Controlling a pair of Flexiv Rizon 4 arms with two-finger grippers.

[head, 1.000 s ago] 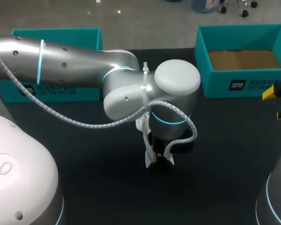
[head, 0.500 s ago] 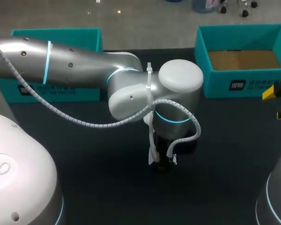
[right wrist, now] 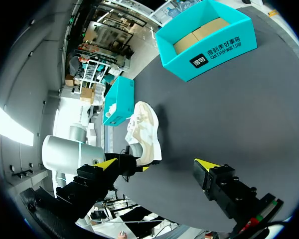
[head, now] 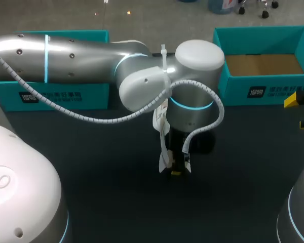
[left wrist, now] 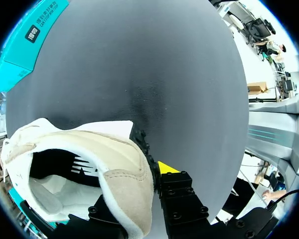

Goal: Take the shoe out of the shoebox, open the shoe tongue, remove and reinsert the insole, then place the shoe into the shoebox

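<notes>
The left gripper (head: 175, 169) is closed on the heel of a white and cream sneaker (left wrist: 89, 149), one finger inside the collar and the yellow-tipped finger (left wrist: 167, 168) outside against the heel. The shoe is out of its box, low over the middle of the dark table (head: 91, 167); whether its sole touches cannot be told. The open teal shoebox (head: 258, 92) stands at the far right, and a second teal box (head: 61, 96) at the far left. The right gripper (right wrist: 157, 164) hangs near the right edge, fingers wide apart and holding nothing.
</notes>
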